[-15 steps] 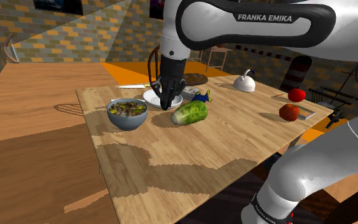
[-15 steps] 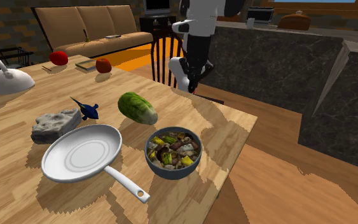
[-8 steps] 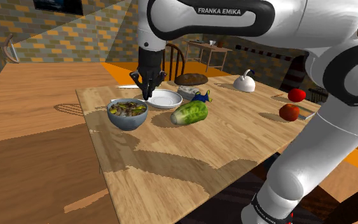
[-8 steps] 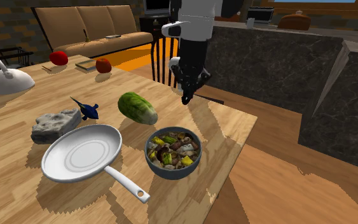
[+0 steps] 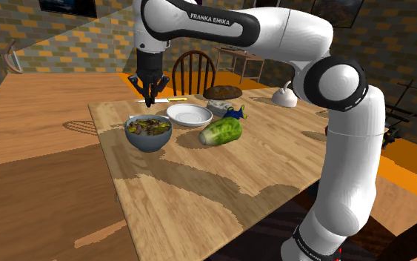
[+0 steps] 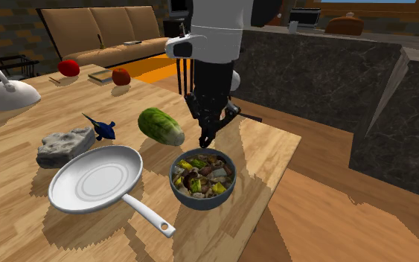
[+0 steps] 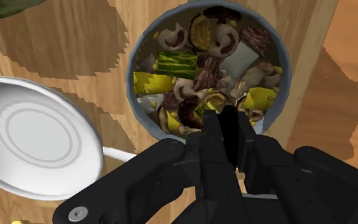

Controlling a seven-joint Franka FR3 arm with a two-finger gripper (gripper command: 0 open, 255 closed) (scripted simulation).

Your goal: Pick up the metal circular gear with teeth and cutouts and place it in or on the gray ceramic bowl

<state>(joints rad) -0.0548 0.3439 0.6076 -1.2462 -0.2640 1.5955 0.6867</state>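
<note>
The black hand, centre frame in the second exterior view, hangs tip-down with its fingers pinched almost together on a thin dark sliver, apparently the gear seen edge-on. Just below its tip sits the blue-grey bowl, heaped with chopped food, near the wooden tabletop's edge. A white pan lies lower left of the bowl, and a green vegetable rests upper left of it.

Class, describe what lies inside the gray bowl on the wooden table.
Chopped food fills the gray bowl: brown mushroom-like slices, yellow and green pieces. The gripper covers part of them; the bowl's bottom is hidden beneath the food.
</note>
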